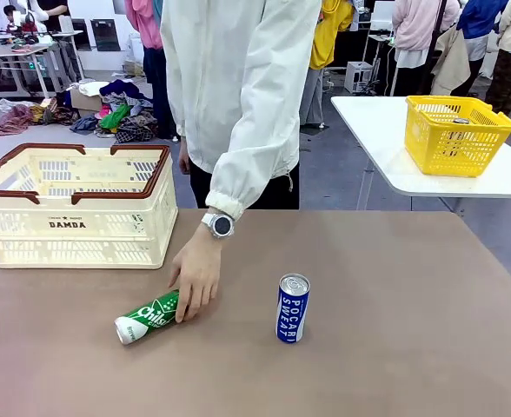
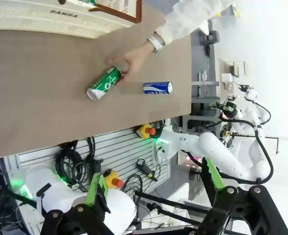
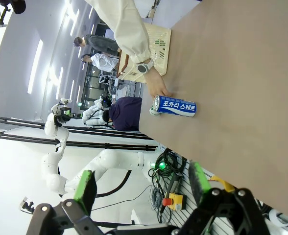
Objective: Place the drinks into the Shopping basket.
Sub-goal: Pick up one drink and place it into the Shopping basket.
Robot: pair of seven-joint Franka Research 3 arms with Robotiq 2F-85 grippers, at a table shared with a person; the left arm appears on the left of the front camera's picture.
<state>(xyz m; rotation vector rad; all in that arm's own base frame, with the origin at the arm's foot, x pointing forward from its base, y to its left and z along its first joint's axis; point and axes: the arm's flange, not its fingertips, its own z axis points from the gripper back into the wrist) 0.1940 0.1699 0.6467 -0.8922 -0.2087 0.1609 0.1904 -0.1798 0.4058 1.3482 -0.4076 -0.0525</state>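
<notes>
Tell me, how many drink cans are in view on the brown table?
2. The green can lies on its side, touched by the person's hand, near the cream basket; the blue can stands upright to its right. The basket's floor is hidden, so more could sit there.

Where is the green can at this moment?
Front view: the green can lies on its side left of centre, touched by the person's hand, with the upright blue can to its right.

Green can [image 1: 147,316] flat, blue can [image 1: 293,308] upright
</notes>
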